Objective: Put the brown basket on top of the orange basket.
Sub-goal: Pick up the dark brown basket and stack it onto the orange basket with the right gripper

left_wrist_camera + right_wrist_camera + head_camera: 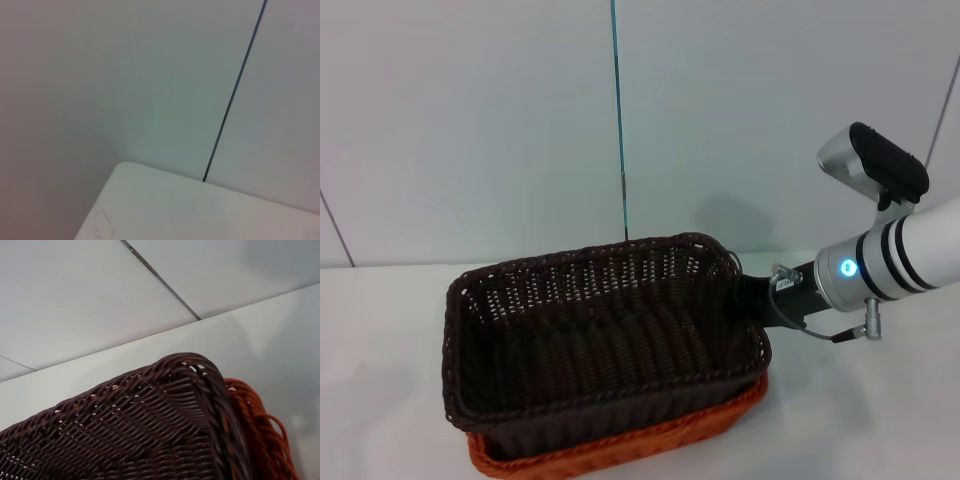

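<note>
Head view: brown basket (605, 335) nested in the orange basket (620, 450), sitting on top of it, at the near centre of the white table (380, 400). Brown rim raised above the orange one; only the orange basket's near side and right corner showing beneath, along the near edge and right. Brown basket turned slightly, its right end farther than its left. Openwork sides and braided rim plain on both; nothing visible inside the brown basket.

Right gripper (752, 298) at the far right corner of the brown basket, against the rim, dark and mostly hidden behind the wicker; open or closed cannot be told, nor whether gripping the rim. Behind it, the silver wrist with a blue light (847, 268), then the white forearm with black bands (920, 250) reaching in from the right. A grey and black camera block (875, 165) above the wrist.

Right wrist view: brown basket corner (190, 390) close up, braided rim curving round, with orange wicker (260, 430) just beside and outside it, and white table beyond to the wall.

Left gripper not seen anywhere. Left wrist view: only a rounded corner of the white table (190, 210) and the pale wall (100, 75) with a dark vertical seam (235, 95).

Same seam on the wall (618, 110) in the head view, far behind the baskets.
</note>
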